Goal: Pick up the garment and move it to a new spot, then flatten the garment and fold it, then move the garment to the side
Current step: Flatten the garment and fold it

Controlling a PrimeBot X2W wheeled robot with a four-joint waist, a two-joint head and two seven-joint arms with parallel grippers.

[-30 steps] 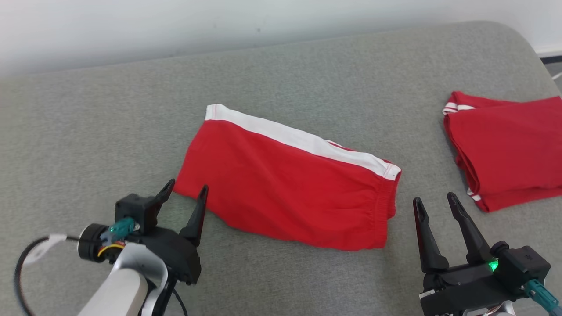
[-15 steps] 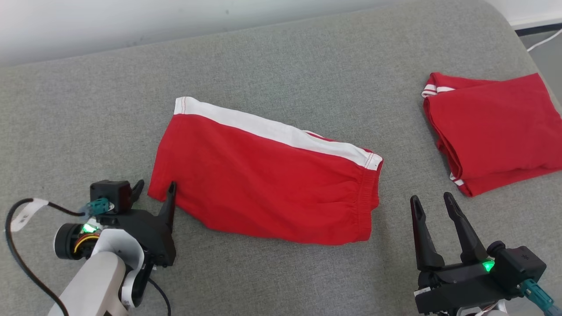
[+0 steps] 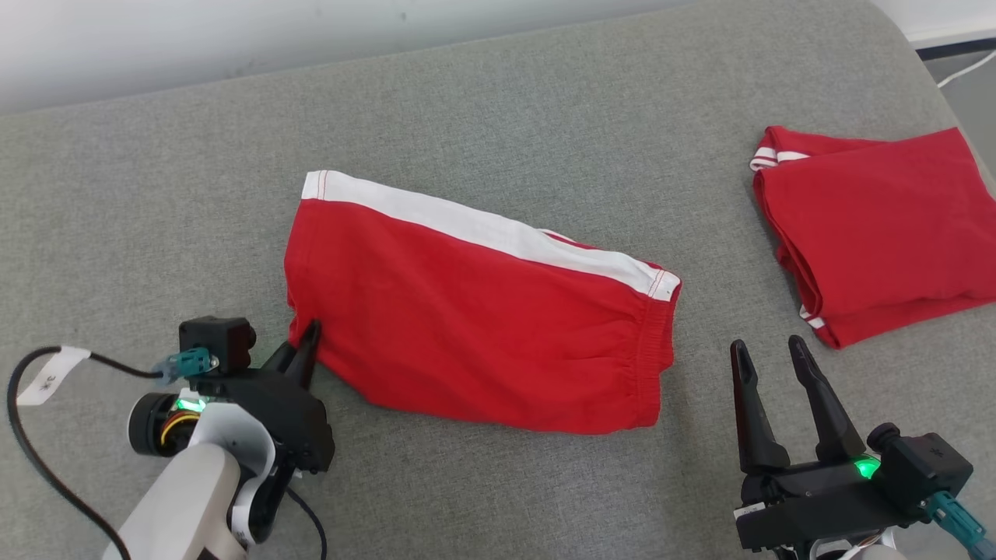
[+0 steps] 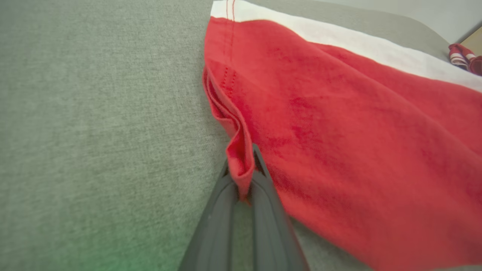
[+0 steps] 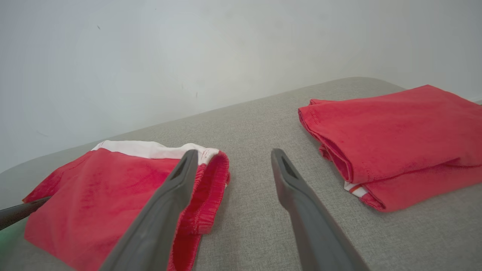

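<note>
Though apart from garment [image 3: 482,327] — folded pile [image 3: 879,233].

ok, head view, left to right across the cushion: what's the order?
cable tag → left claw, shut on the shorts' corner → red shorts → folded red garment. Right claw left out: it is on the near side of the folded garment.

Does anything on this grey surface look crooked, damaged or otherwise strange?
Nothing is damaged or spilled. The red shorts lie at a slant, and their near left corner is bunched into a narrow fold, pinched in the shut left gripper. The folded red garment lies neatly at the right.
</note>
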